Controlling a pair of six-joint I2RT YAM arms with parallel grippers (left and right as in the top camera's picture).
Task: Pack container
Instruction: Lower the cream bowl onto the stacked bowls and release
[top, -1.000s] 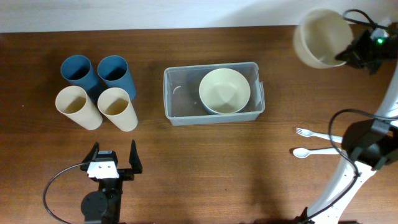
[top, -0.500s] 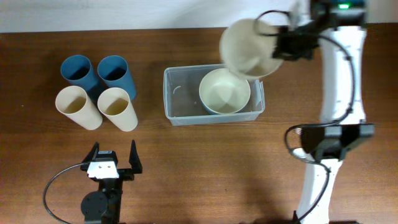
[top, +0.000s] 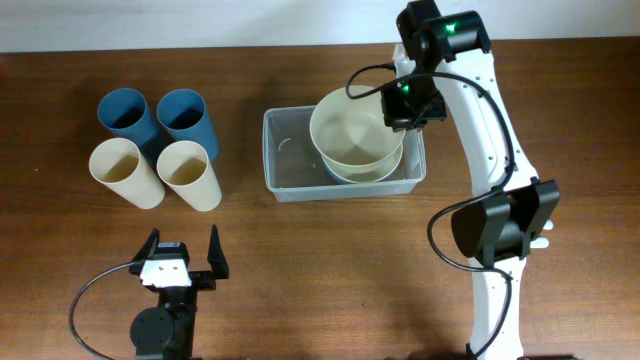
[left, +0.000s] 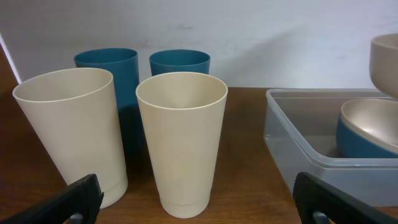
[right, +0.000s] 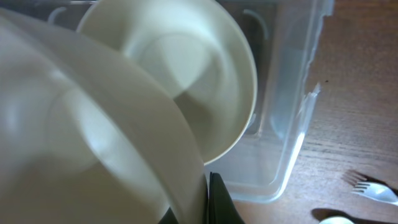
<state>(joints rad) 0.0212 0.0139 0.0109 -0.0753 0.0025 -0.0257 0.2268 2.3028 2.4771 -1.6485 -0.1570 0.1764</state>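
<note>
1. Container sits at the upper centre of the overhead frame, clear-walled, with one cream bowl already resting in its right part.
2. My right gripper is clenched on the rim of a second cream bowl, which hangs tilted just above the first.
3. To do this well, I judge I should level the bowl, centre it over the lower one, lower until it nests, then let go. Dropped tilted, it may catch the container's wall.
4. My left gripper sits spread wide and empty at lower left, near four cups.
</note>
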